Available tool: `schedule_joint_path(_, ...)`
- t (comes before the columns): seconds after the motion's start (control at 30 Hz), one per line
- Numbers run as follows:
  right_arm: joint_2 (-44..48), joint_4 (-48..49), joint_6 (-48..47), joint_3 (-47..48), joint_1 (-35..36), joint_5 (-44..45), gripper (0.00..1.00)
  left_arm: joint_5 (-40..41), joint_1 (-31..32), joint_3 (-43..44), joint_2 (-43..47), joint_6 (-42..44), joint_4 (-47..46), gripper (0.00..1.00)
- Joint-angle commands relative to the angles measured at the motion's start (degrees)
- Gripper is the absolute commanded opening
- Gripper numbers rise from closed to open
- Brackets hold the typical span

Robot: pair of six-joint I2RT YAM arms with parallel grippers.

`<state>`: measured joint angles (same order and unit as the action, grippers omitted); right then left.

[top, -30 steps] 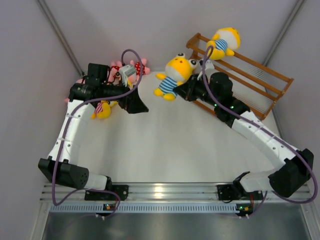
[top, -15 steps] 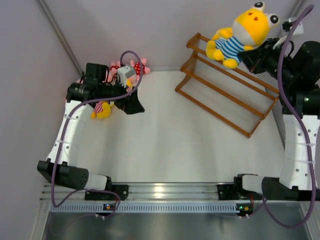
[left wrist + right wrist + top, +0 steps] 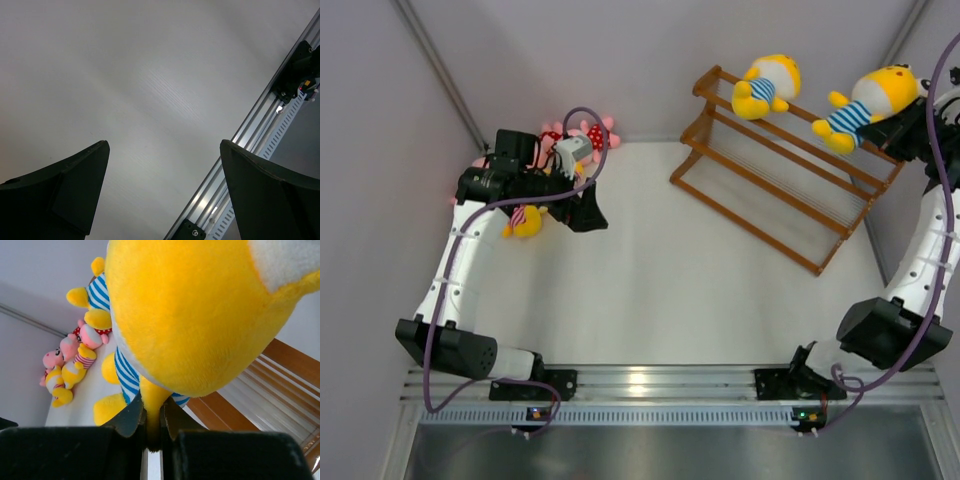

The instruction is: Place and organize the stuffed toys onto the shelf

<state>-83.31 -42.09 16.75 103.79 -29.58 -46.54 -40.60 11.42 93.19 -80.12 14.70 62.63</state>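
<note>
1. The shelf (image 3: 790, 200) stood at an angle on the far right of the bench (image 3: 660, 290). A first yellow toy (image 3: 765, 85) in a blue-and-white striped shirt sat on the left end of its top tier.
2. A second yellow toy (image 3: 866, 98), also in blue stripes, was at the right end of that same tier, well apart from the first. Whether it rested on the rail could not be told.
3. The right tool (image 3: 150, 426) was narrow, pinched on a yellow limb of the second toy. That toy's head filled the right wrist view, with the shelf's wooden rails and fine slats below it.
4. The other toys lay in the far left corner. Pink toys (image 3: 588, 130) in red dotted outfits lay against the wall. A pink-striped yellow toy (image 3: 525, 220) lay nearer, partly hidden by the left arm.
5. The left tool (image 3: 588, 205) was spread wide with nothing between its fingers. It was just right of that pile, over bare bench.
</note>
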Motion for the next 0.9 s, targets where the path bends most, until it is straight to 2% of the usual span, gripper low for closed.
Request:
schedule_joint_path(0.0, -0.18, 0.25, -0.40, 1.68, -1.18, -3.29, 0.00, -0.27, 0.09, -0.20, 1.19, 0.68, 0.47, 0.98)
schedule_joint_path(0.17, -3.78, 1.56, 0.82, 1.68, -1.18, -6.18, 0.00, -0.01, 0.09, -0.29, 1.10, 0.60, 0.48, 0.98)
schedule_joint_path(0.23, -5.46, 3.23, 2.48, 1.16, -1.18, -10.05, 0.00, -0.18, 0.09, -0.29, 1.10, 0.51, 0.48, 0.98)
schedule_joint_path(0.5, -8.89, 15.60, 12.77, -1.04, -1.09, -17.60, 0.00, -0.53, 0.09, -0.29, 0.58, 0.51, 0.47, 0.97)
schedule_joint_path(0.67, -11.52, 19.41, 17.43, -2.19, -1.18, -19.28, 0.01, -0.53, 0.09, -0.37, 0.40, 0.51, 0.56, 0.97)
schedule_joint_path(0.87, -13.63, 20.38, 19.02, -2.71, -1.53, -19.81, 0.08, -0.09, 0.09, -0.64, 0.31, 0.68, 0.56, 0.97)
